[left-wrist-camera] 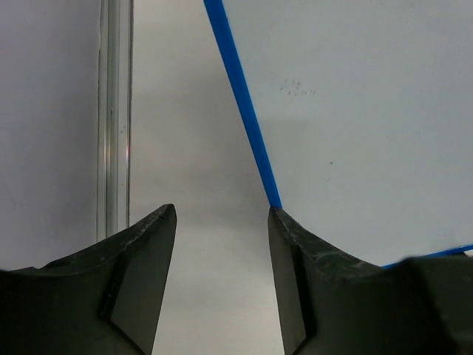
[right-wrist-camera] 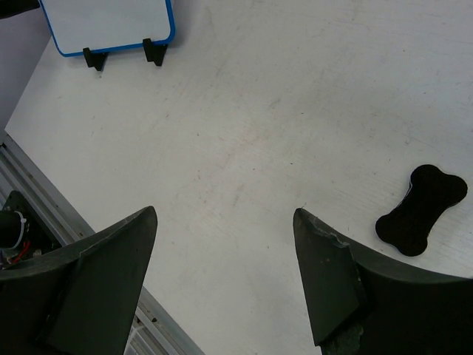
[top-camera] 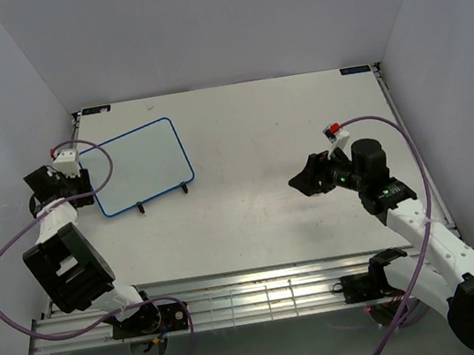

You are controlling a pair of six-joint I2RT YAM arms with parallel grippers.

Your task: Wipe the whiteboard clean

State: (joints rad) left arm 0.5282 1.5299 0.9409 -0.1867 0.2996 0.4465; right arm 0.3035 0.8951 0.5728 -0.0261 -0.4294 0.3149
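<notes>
The whiteboard (top-camera: 139, 164) has a thin blue rim and lies tilted on a black stand at the far left of the table. It looks clean, with only faint specks in the left wrist view (left-wrist-camera: 355, 111). My left gripper (top-camera: 80, 185) is open and empty at the board's left edge; in its own view (left-wrist-camera: 222, 214) its right finger (left-wrist-camera: 303, 259) overlaps the blue rim. My right gripper (top-camera: 297, 182) is open and empty over the bare table right of centre (right-wrist-camera: 225, 214). A black bone-shaped eraser (right-wrist-camera: 421, 220) lies on the table just beside its right finger. The board also shows far off in the right wrist view (right-wrist-camera: 107, 22).
The stand's black feet (top-camera: 141, 208) stick out at the board's near edge. A metal rail (top-camera: 238, 302) runs along the table's near edge, and another rail (left-wrist-camera: 114, 111) runs along its left side. Grey walls close in the left, far and right sides.
</notes>
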